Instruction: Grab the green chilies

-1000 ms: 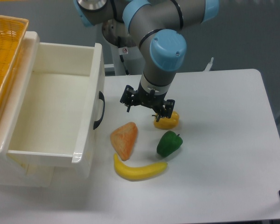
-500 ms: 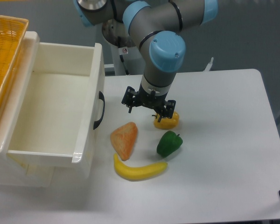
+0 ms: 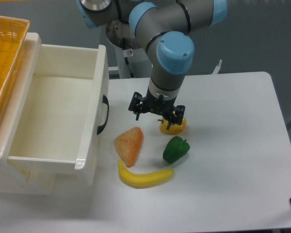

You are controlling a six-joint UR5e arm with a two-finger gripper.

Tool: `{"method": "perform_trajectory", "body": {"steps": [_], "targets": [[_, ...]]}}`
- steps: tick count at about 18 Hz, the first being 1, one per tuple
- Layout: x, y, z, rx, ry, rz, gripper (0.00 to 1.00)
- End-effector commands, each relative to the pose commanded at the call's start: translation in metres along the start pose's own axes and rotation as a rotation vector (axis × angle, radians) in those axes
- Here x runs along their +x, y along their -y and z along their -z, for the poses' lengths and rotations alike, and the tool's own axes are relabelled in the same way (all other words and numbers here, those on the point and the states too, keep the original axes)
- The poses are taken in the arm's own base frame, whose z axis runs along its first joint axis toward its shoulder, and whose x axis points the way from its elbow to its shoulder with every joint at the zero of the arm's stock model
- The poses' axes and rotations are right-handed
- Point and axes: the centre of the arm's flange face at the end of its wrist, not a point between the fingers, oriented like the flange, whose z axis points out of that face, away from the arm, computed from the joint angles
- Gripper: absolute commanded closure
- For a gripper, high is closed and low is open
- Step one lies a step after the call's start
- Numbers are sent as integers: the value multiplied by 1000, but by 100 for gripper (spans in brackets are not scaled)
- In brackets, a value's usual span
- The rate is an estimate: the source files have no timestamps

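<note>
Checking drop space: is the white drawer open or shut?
Open: the white drawer is pulled out, its bare interior visible from above.

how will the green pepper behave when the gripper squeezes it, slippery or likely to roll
The green pepper looks glossy, so the fingers may slip. Its rounded, lobed body lies on its side, so a nudge could probably roll it. It seems a rigid toy, likely light. The gripper is open.

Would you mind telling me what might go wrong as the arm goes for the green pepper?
The open gripper hangs over the yellow-orange pepper, not the glossy dark-green pepper, so it may grab the wrong one. The green pepper sits close to the yellow banana and the yellow-orange pepper; a descending finger could knock either.
</note>
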Motion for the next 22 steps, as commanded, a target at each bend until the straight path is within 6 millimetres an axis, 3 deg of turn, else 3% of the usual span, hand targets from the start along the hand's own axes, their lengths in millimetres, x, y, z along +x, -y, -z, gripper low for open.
{"method": "perform_trajectory", "body": {"steps": [8,14,22], "targets": [[-4,3,-16,-20,-13,-182,0],[-27,4,-59,-108,-29,-332,0],[-52,6,-88,-213,38,-400,0]]}}
